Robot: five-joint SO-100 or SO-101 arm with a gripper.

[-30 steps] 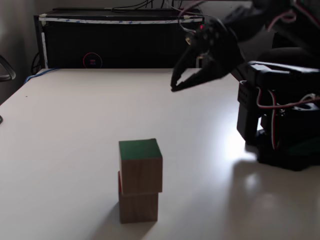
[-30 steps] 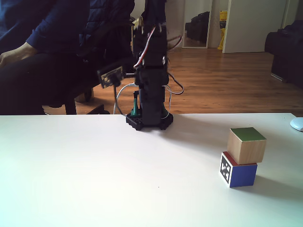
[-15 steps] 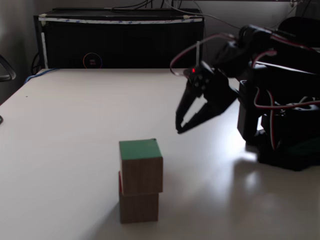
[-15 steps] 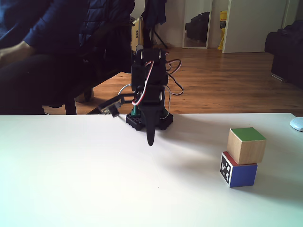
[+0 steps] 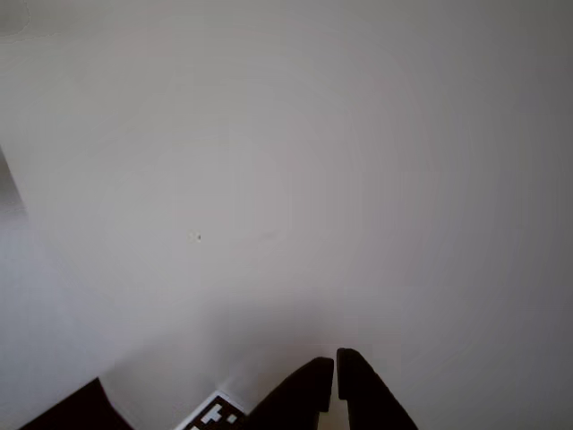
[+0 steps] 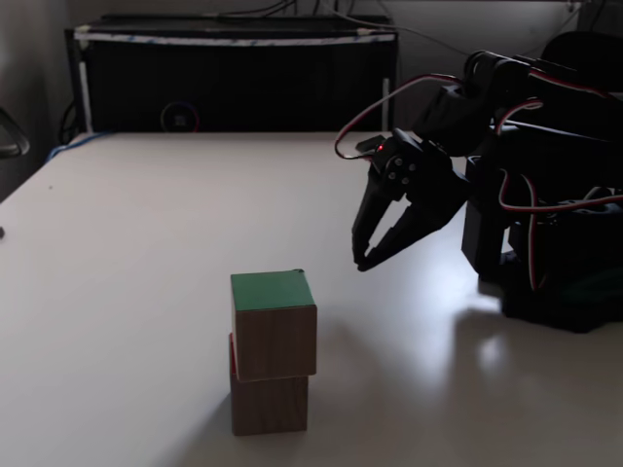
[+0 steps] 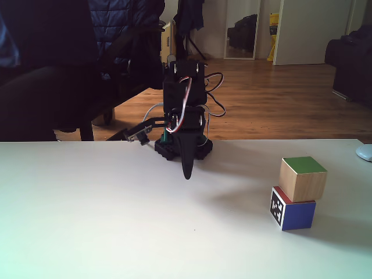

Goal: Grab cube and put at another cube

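Observation:
The wooden cube (image 6: 274, 326) with its green top (image 7: 302, 177) rests on top of the smaller cube (image 6: 270, 404), slightly offset. In a fixed view the lower cube (image 7: 292, 210) shows a red top edge, a blue side and its black-and-white marker. My gripper (image 6: 362, 263) hangs tip-down over the bare table, up and to the right of the stack and well apart from it. It points down at a slant in front of the arm's base (image 7: 187, 174). The fingertips (image 5: 336, 360) are nearly touching, with nothing between them.
The black arm base (image 6: 555, 282) with its cables stands at the table's right side. A dark cabinet (image 6: 234, 78) runs along the far edge. A person in dark clothes (image 7: 52, 64) sits behind the table. A bit of black-and-white pattern (image 5: 215, 415) shows at the bottom edge.
The gripper has come down from high above the table to just over its surface, drawing back toward the base. The stacked cubes have not moved.

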